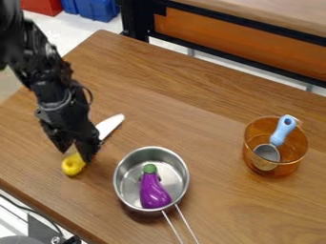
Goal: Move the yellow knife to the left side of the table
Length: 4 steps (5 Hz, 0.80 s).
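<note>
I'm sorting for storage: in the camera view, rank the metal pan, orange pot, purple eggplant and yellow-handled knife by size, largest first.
1. Metal pan
2. Orange pot
3. Eggplant and knife: unsure; the gripper partly hides the knife.

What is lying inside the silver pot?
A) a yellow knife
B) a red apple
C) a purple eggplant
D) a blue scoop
C, because the purple eggplant with its green top lies inside the silver pot.

Bright light, soft shadows
</note>
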Available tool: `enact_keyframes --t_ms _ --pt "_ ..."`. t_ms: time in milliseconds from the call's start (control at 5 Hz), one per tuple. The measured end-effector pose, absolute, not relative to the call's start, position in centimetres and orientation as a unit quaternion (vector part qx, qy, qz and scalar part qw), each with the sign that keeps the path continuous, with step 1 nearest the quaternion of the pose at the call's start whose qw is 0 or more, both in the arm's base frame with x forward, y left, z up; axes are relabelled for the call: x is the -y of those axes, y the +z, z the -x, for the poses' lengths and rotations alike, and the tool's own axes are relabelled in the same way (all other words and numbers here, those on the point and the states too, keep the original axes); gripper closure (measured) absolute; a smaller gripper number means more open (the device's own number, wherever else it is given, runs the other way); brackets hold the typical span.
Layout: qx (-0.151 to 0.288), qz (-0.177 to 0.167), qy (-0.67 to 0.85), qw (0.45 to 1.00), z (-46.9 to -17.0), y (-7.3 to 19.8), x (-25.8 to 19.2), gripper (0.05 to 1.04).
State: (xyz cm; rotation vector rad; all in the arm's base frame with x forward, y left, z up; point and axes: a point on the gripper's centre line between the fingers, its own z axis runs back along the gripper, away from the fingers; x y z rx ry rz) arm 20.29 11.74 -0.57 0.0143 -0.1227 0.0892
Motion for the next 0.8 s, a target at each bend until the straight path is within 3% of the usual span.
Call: enact_keyframes --t_ms 200,400,600,800 --pt "0.061 0.010 0.041 0.997 -20.7 0.2 -11.9 0.086" --pt "0.067 0.018 0.045 0.997 -21.1 1.5 -12.0 0.084" --pt "0.089 0.020 0.045 0.995 -22.8 4.4 -12.1 0.084" --pt "0.120 -0.008 0.049 0.992 -25.5 5.9 -11.7 0.084"
